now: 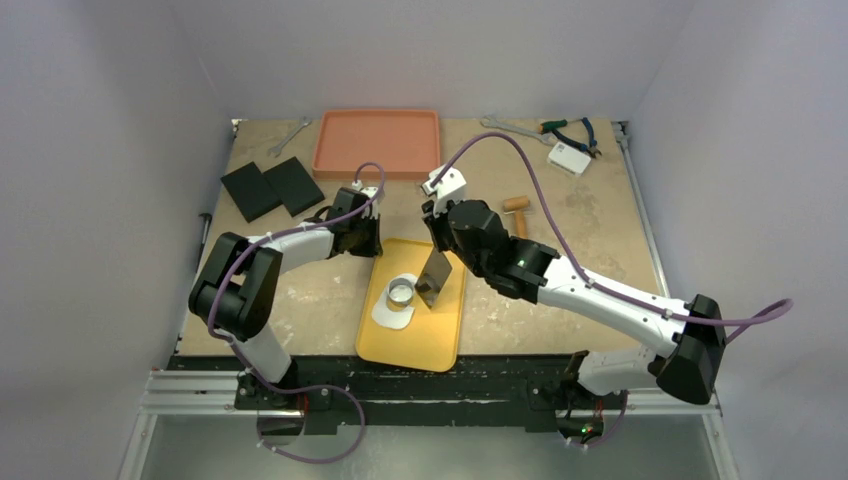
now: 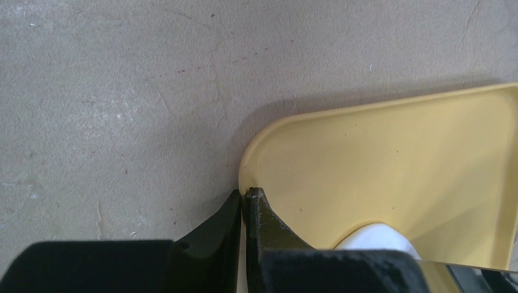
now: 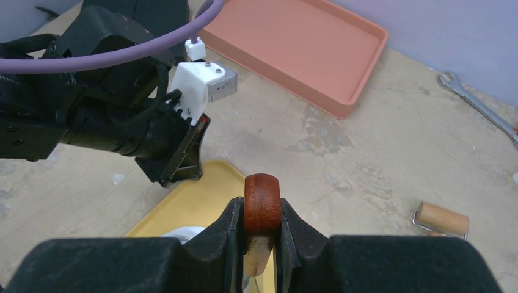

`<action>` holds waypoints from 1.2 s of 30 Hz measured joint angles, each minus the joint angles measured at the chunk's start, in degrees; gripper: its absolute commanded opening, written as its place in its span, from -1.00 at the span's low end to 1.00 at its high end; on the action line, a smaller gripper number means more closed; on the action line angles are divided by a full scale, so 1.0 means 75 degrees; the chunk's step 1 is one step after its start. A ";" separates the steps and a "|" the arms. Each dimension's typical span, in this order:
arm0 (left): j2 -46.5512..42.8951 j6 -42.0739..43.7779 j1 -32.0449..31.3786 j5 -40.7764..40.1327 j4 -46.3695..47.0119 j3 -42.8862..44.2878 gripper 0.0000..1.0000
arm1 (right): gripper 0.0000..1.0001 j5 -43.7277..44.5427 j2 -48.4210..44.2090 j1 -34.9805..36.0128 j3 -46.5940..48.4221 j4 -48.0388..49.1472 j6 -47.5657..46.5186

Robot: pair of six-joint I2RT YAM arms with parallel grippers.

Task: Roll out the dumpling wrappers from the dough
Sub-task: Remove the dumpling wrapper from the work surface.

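A yellow tray [image 1: 412, 350] lies in front of the arms. On it is a flat white piece of dough [image 1: 390, 317] with a small metal ring cutter [image 1: 401, 292] standing on its far part. No separate dumpling wrappers show; what lies inside the ring is dough. My left gripper [image 1: 364, 243] is shut on the tray's far left corner rim [image 2: 244, 177]. My right gripper [image 3: 262, 210] is shut on the red-brown wooden handle [image 3: 262, 198] of a metal scraper, whose blade [image 1: 435, 278] stands on edge just right of the ring.
An empty orange tray [image 1: 377, 143] sits at the back, two black pads [image 1: 270, 187] at the back left. A small wooden rolling pin [image 1: 517, 212] lies right of the right wrist. A wrench, pliers [image 1: 572, 130] and a white box [image 1: 568, 157] lie at the back right.
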 measured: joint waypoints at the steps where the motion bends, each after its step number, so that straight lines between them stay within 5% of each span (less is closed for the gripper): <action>1: 0.0000 0.0000 0.0000 -0.0003 0.0000 0.0000 -1.00 | -1.00 0.0012 0.0047 0.0000 0.0000 0.0099 -0.0026; 15: 0.0000 0.0029 0.0012 0.0061 0.0026 -0.0015 -1.00 | -1.00 -0.0067 0.0516 -0.0259 -0.0478 0.2285 -0.0901; 36: 0.0000 0.0050 0.0015 0.0178 0.0055 -0.0029 -1.00 | -1.00 -0.4089 0.1859 -0.0819 -0.0143 0.4232 -0.1005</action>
